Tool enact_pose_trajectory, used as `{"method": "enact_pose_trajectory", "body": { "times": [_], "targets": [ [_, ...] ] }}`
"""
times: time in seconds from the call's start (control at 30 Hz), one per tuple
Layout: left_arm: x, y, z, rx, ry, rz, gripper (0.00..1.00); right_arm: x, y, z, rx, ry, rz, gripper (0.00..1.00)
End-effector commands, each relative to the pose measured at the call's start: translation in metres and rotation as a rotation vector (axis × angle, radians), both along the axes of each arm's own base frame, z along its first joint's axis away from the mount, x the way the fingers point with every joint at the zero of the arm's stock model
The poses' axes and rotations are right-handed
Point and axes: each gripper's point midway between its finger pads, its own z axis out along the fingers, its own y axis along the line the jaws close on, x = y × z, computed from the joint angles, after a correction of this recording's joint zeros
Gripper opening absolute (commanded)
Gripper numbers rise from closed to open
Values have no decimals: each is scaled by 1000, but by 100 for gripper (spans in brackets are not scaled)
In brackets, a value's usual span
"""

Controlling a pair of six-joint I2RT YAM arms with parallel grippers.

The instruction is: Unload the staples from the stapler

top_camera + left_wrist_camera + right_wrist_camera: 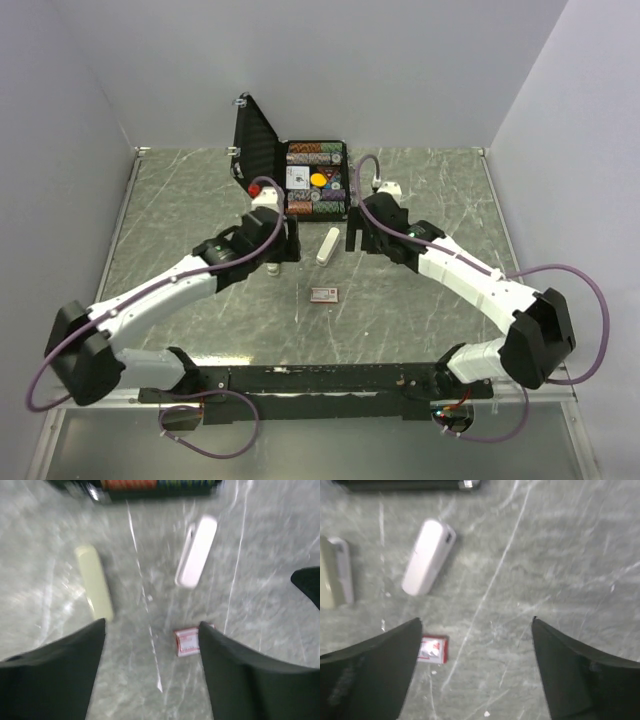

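Grey marbled table (440,300), walled. White stapler (328,244) lies between both arms. Left gripper (152,625), right gripper (476,621): jaws spread, empty. Staples unseen, probably inside; pin base, then lift lid squarely.

I count two staplers on the table (430,190): one white stapler (328,244) and one yellowish stapler (93,582). There's one small red box (325,293). I see one open black case (255,140). The chips (318,207) inside it sit in packed rows I can't count from here. On my end I have two grippers: left gripper (152,625) and right gripper (476,621).
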Motion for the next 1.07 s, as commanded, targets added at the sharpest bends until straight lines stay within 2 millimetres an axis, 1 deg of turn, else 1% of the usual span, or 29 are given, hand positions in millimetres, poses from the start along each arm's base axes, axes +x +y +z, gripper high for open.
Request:
{"method": "enact_pose_trajectory", "body": {
  "times": [0.0,0.07,0.1,0.13,0.3,0.4,0.57,0.7,0.8,0.87,0.93,1.0,1.03],
  "targets": [
    [11,26,53,31,-151,59,87,18,-11,55,-16,-159,-9,100],
    [12,33,71,21,-200,70,98,21,-9,67,2,-190,4,100],
    [12,36,80,15,-221,76,99,22,-8,74,14,-203,10,100],
    [12,39,88,10,-241,83,97,23,-6,83,28,-218,4,100],
    [9,50,122,-34,-349,102,97,22,-10,113,44,-254,-11,100],
    [6,56,133,-49,-386,108,97,21,-17,126,47,-292,-32,100],
    [5,61,132,-35,-390,118,97,16,-28,138,34,-327,-52,100],
    [6,60,130,-26,-395,109,97,12,-36,147,29,-362,-62,100],
    [7,61,130,-27,-403,114,97,13,-45,156,10,-402,-91,100],
    [7,62,131,-19,-406,121,97,11,-46,159,-25,-419,-43,100],
    [8,65,130,-6,-408,137,97,12,-40,163,-25,-451,13,100],
    [9,68,129,-4,-413,149,97,17,-44,166,-44,-449,-32,100],
    [9,68,128,-3,-414,151,97,18,-46,163,-57,-435,-42,100]
  ]
}}
